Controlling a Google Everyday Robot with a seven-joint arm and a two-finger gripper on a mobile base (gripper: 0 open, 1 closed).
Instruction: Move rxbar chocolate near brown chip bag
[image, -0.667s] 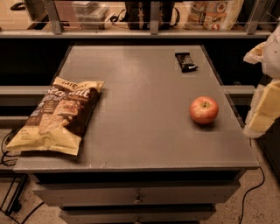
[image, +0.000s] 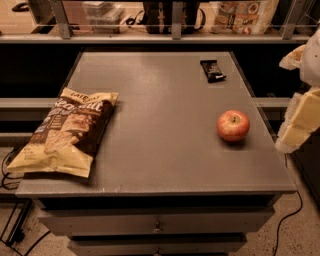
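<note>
Camera view: grey tabletop, three items, gripper off to the right side

The small flat black wrapped rxbar chocolate (image: 212, 70) lies near the far right corner of the grey rectangular table (image: 160, 165), well apart from the big crinkly brown chip bag (image: 67, 132) with yellow-tan ends, which lies flat along the left edge. A round red apple (image: 233, 125) sits on the right side, between the bar and the front edge. The pale cream-coloured gripper (image: 299, 122) hangs just past the table's right edge, near the apple and touching nothing; honestly can't tell if it's wide or narrow.
</note>
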